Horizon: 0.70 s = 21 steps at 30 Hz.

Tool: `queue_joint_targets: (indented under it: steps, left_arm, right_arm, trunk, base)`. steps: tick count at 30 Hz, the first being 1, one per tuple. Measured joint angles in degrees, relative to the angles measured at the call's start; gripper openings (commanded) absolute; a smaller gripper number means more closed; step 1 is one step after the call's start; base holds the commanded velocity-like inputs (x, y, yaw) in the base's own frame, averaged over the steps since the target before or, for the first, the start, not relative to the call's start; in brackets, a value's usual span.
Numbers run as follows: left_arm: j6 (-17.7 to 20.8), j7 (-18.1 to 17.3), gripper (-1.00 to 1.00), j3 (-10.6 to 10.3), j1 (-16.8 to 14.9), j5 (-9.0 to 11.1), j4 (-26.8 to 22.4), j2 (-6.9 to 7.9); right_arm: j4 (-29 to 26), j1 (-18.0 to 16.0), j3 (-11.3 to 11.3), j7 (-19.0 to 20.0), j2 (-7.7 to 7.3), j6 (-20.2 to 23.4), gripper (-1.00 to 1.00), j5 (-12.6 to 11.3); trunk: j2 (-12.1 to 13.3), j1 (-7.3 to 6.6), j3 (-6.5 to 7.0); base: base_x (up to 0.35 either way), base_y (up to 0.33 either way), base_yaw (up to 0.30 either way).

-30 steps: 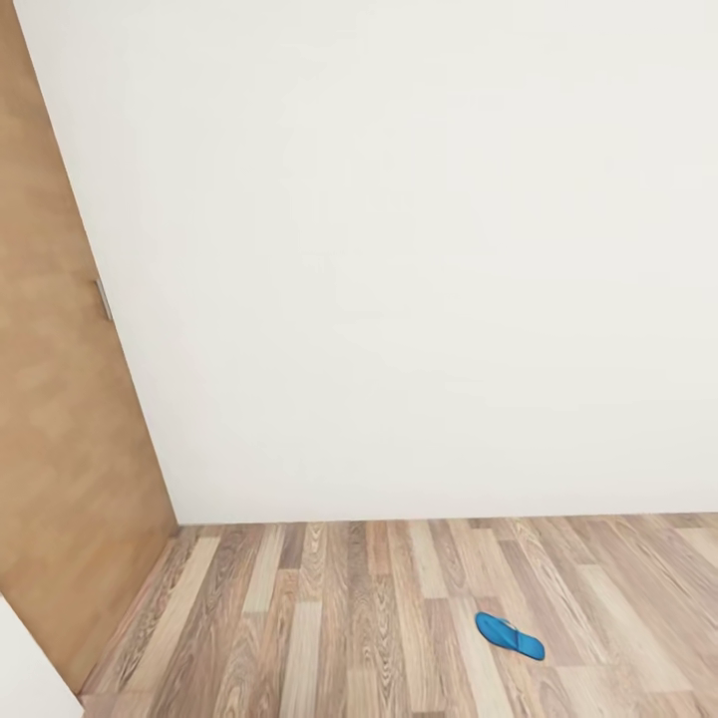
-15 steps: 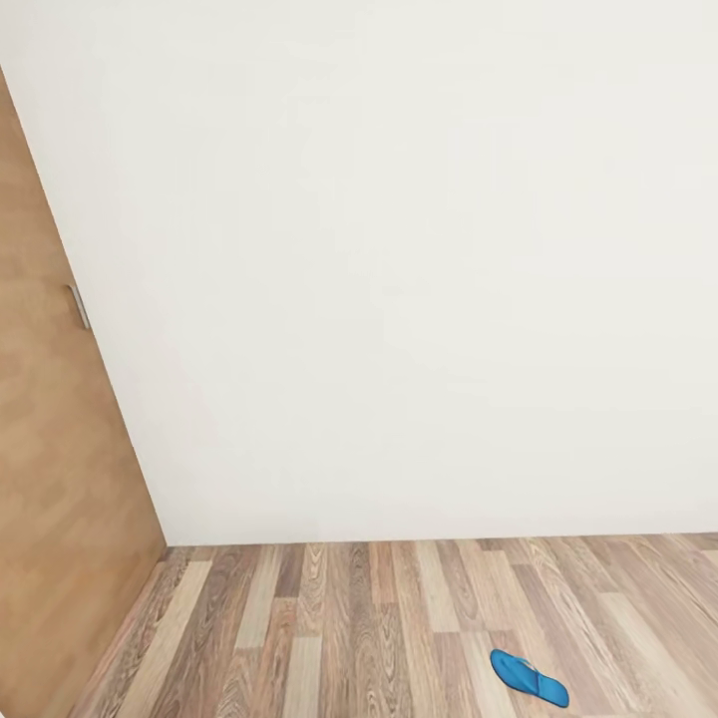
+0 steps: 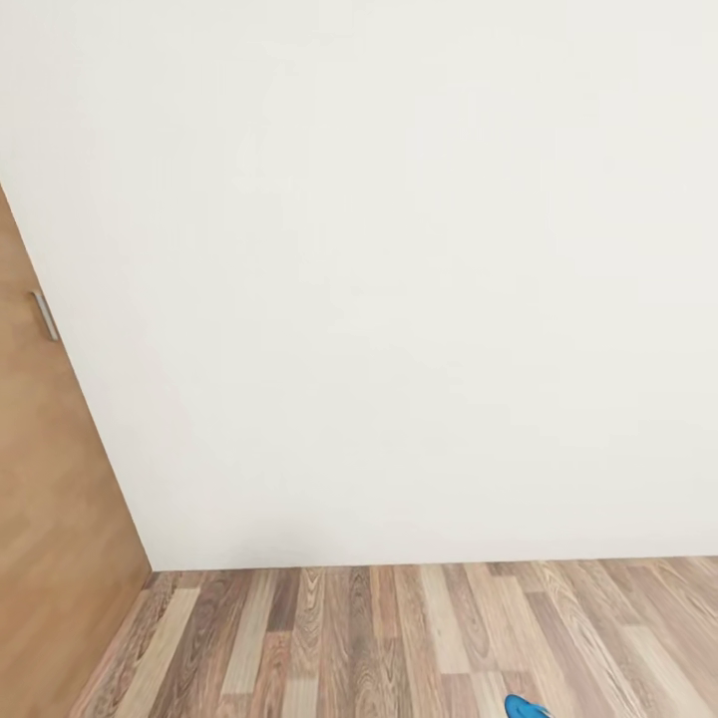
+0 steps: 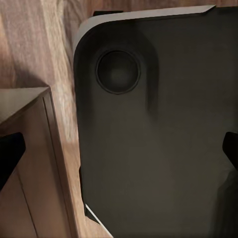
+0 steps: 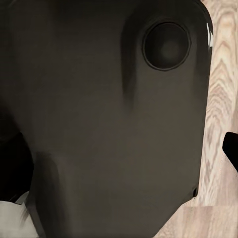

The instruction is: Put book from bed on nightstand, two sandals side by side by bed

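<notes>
A blue sandal [image 3: 527, 709] lay on the wood-plank floor [image 3: 379, 638] at the very bottom edge of the head view, right of centre, with just its upper part inside the picture. The floor ran back to a plain white wall [image 3: 399, 279], which met the planks along a straight line. At the left, a brown wooden door [image 3: 50, 558] stood against the wall and carried a small grey metal handle [image 3: 44, 315] near its upper edge. In the left wrist view, the left gripper [image 4: 119, 148] appeared as two dark fingertips [image 4: 10, 153] at opposite edges of the picture — set wide apart, with nothing between them. Beyond them lay a dark, rounded-cornered panel of the robot's base [image 4: 158, 139] with a round recess in it, and beside it the corner of a brown wooden piece of furniture [image 4: 29, 163] resting on the planks. In the right wrist view, one dark fingertip [image 5: 231, 148] of the right gripper showed at the picture's edge; whether that gripper was spread or closed could not be told. The same kind of dark panel with a round recess lay before it, with light planks alongside.
</notes>
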Motion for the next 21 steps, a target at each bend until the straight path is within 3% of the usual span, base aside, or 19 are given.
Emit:
queue_joint_targets:
  steps: [9, 21]
  left_arm:
    - [0.0, 0.0, 1.00, 0.0, 0.0, 0.0, 0.0, 0.00]
    - [0.0, 0.0, 1.00, 0.0, 0.0, 0.0, 0.0, 0.00]
  right_arm:
    - [0.0, 0.0, 0.0, 0.0, 0.17, 0.0, 1.00, 0.0]
    - [0.0, 0.0, 0.0, 0.0, 0.21, 0.0, 1.00, 0.0]
  trunk:
    - [0.0, 0.00, -0.04]
    - [0.0, 0.00, -0.38]
  base:
    - [0.313, 0.000, 0.032]
    - [0.297, 0.000, 0.106]
